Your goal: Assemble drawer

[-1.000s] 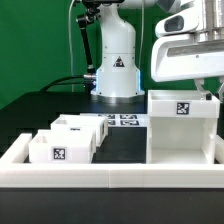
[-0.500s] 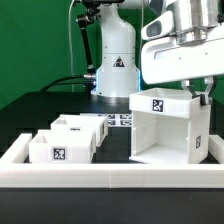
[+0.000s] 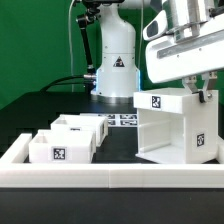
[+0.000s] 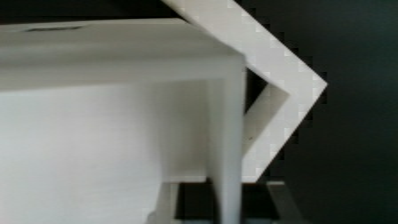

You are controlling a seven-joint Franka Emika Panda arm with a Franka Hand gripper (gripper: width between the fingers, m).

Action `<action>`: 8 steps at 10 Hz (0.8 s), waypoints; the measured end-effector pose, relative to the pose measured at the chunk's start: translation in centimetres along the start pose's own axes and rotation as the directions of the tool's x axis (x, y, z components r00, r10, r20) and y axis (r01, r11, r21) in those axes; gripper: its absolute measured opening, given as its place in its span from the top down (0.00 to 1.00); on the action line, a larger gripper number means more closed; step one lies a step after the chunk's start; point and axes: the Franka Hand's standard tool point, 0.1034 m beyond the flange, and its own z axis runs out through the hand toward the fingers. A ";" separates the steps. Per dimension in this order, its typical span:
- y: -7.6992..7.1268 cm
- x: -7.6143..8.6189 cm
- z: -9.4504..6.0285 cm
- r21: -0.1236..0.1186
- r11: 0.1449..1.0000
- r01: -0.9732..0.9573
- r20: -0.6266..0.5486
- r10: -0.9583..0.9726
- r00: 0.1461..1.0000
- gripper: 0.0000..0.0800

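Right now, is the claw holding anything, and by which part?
Yes: the claw grips the drawer casing by its thin side wall, on the exterior view's right.

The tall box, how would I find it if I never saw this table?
Start at the black table and look towards the exterior view's right, past the two small white open-top plastic trays. The tall white plastic box-shaped casing stands there upright, turned at an angle, gripped by the end effector; it towers over the low trays.

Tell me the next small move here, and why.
Probably open the claw to let go of the casing, which already rests on the table: the claw grips its side wall, it looks upright, and both trays sit apart, not yet inserted.
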 end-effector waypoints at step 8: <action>-1.4 1.2 0.4 0.042 0.920 -0.391 0.036 0.389 0.920 0.93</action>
